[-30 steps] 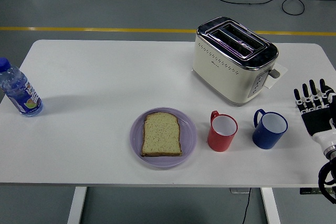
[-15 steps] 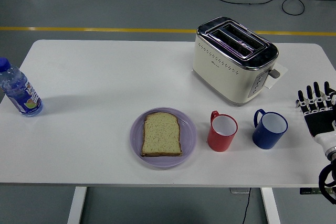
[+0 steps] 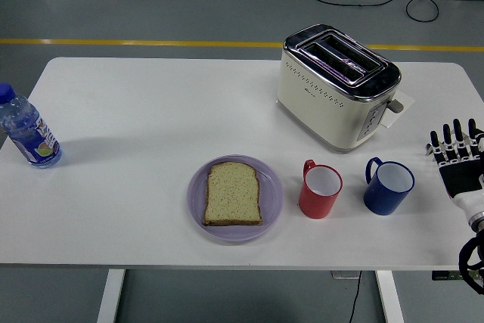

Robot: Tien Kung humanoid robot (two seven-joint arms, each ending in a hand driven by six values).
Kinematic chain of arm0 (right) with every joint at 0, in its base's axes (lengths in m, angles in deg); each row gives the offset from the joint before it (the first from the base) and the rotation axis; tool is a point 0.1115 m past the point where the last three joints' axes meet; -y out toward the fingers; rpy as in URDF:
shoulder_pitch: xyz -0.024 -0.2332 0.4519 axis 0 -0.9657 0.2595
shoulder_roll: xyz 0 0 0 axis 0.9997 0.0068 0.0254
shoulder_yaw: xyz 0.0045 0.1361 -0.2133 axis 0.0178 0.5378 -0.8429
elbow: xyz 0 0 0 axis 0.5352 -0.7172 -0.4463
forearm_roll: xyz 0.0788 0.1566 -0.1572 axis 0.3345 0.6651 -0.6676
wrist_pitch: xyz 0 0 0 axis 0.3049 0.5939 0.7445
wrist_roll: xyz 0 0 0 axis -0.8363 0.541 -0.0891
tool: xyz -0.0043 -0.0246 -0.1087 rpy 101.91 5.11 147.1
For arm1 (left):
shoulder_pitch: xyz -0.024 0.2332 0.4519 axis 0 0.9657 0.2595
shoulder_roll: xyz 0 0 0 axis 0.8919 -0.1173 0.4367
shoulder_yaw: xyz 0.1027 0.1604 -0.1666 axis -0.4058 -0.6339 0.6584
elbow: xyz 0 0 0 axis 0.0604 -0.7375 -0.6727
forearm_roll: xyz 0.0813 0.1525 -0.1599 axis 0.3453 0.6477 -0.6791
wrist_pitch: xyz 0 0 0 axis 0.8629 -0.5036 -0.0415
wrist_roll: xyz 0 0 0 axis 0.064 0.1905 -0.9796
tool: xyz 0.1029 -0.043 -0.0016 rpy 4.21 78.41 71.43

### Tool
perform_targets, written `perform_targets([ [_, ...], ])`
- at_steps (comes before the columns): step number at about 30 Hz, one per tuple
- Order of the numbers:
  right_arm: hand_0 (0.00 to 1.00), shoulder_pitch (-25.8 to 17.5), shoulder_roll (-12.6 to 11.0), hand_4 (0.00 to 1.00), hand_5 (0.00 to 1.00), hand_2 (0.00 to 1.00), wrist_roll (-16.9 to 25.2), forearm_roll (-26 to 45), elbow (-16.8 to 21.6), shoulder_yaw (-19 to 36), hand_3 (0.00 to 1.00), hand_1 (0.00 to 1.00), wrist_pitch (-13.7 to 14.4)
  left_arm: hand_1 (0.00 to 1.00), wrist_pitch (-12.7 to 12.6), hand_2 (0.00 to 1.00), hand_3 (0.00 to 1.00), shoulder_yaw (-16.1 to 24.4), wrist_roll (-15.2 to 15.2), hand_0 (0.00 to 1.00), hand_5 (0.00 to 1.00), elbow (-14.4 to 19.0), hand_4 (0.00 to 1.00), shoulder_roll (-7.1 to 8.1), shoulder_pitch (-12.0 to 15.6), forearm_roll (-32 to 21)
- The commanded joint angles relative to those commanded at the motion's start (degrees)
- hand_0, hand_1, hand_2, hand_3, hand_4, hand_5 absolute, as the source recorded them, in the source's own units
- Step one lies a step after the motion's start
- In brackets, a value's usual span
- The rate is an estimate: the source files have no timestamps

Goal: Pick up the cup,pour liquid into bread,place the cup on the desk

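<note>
nothing is done yet. your right hand (image 3: 457,158) hovers with fingers spread and empty beside the blue cup (image 3: 388,186). picking up, pouring on the bread (image 3: 234,194) and setting down remain.

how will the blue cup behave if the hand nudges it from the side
The blue cup looks rigid, with a wide flat base, so it would probably slide on the smooth table rather than tip. Its handle faces the red cup, away from the right hand, so it may twist slightly.
</note>
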Motion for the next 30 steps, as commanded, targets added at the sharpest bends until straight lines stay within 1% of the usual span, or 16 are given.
perform_targets([
  [23, 0.614, -0.6, 0.1, 0.469, 0.128, 0.643, 0.5, 0.9, -0.7, 0.1, 0.601, 0.575, 0.1, 0.643, 0.0, 0.642, 0.530, -1.1, 0.0, 0.646, 0.767, -0.2, 0.297, 0.00, 0.8, -0.3],
  [30, 0.613, -0.5, 0.2, 0.471, 0.125, 0.643, 0.5, 0.9, -0.7, 0.2, 0.599, 0.575, 0.1, 0.643, 0.0, 0.642, 0.531, -0.8, 0.0, 0.647, 0.764, -0.2, 0.296, 0.00, 0.8, -0.2],
])
